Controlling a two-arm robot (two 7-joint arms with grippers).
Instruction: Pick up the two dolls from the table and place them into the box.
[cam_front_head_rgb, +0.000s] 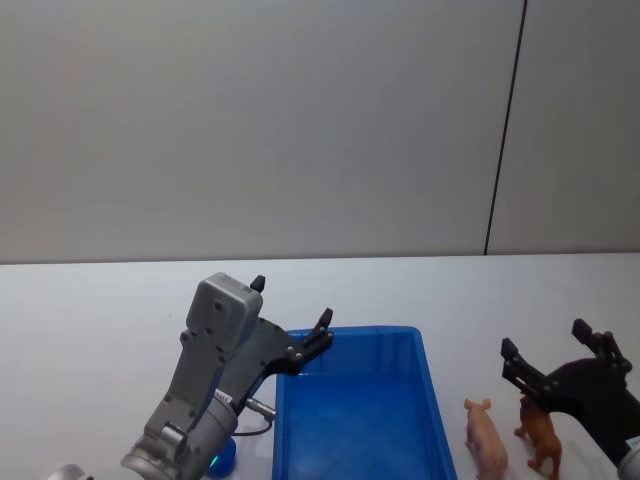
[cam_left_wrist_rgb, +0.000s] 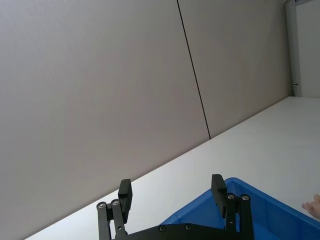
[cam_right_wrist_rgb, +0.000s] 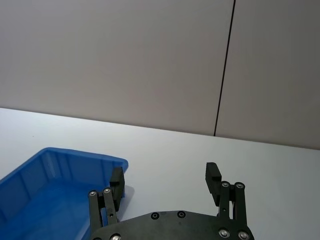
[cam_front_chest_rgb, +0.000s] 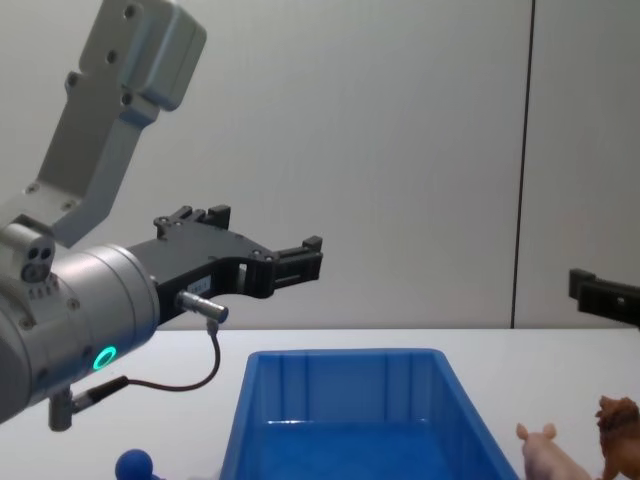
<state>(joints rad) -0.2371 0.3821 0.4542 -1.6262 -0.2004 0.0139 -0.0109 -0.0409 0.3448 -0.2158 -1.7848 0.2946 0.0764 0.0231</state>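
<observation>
Head view puts the box (cam_front_head_rgb: 352, 331) at 6 o'clock for us. It is a rectangular bin of bright blue plastic with a thick rim and slightly sloping walls, which the chest view shows ribbed on the inside, and it stands on the plain white table (cam_front_head_rgb: 90, 310). At 3 o'clock of the box, just beside its wall, we see the two dolls standing upright on the tabletop, both far smaller than the bin. The pig (cam_front_head_rgb: 486, 437) is pale pink and smooth, with small pointed ears, and its head points toward 12 o'clock, away from us. The lion (cam_front_head_rgb: 541, 432) is shaggy and reddish-brown and stands at 3 o'clock of the pig. It is very near the pig, with a narrow strip of table between them, and faces the same way. The left gripper (cam_front_head_rgb: 291, 301) hangs in the air at about 11 o'clock of the box, over its far corner, with its black fingers spread wide and holding nothing. The right gripper (cam_front_head_rgb: 545, 338) hovers at 12 o'clock of the lion, raised above the table. Its fingers are likewise spread apart and empty, and the right wrist view shows us the gap plainly. Behind the table, at 12 o'clock, a plain grey wall (cam_front_head_rgb: 250, 120) rises, crossed by one dark vertical seam (cam_front_head_rgb: 505, 130).
</observation>
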